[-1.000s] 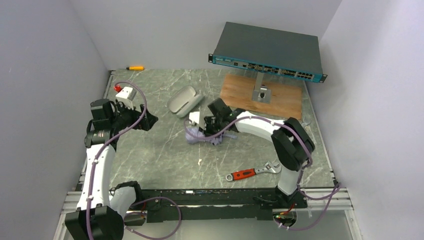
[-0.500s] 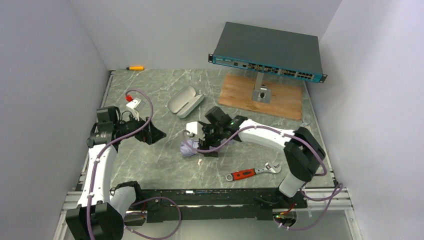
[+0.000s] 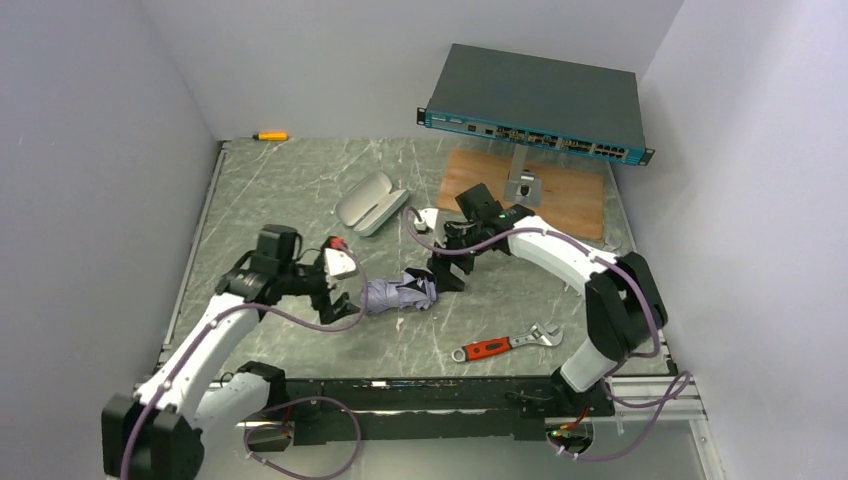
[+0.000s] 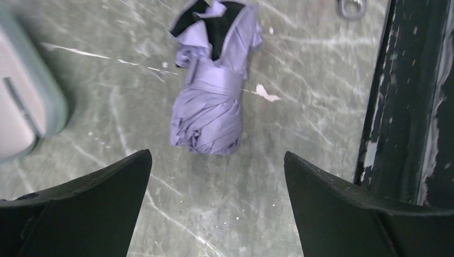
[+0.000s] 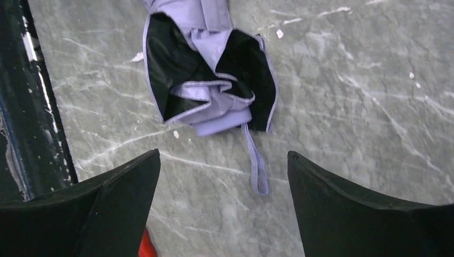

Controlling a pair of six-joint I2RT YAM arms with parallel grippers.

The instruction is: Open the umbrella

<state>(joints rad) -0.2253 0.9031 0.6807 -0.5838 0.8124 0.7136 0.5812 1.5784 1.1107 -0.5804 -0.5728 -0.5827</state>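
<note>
The folded umbrella (image 3: 398, 294) lies on the marble table, a lavender bundle with black lining showing at one end. My left gripper (image 3: 345, 306) sits just left of it, open and empty; in the left wrist view the umbrella (image 4: 210, 104) lies a short way beyond the gripper (image 4: 217, 155). My right gripper (image 3: 446, 276) hovers at the umbrella's right end, also open. In the right wrist view the black-lined end of the umbrella (image 5: 209, 80) and its lavender strap loop (image 5: 258, 166) lie just ahead of the gripper (image 5: 224, 154), and nothing touches them.
A pale oval case (image 3: 370, 203) lies behind the umbrella. A red-handled wrench (image 3: 505, 344) lies near the front right. A network switch (image 3: 535, 100) stands on a wooden board (image 3: 560, 205) at the back right, and a small screwdriver (image 3: 270, 135) lies at the back left edge.
My right gripper opened, let go of the umbrella and drew back to the right. The left arm swung in from the left to the umbrella's left end.
</note>
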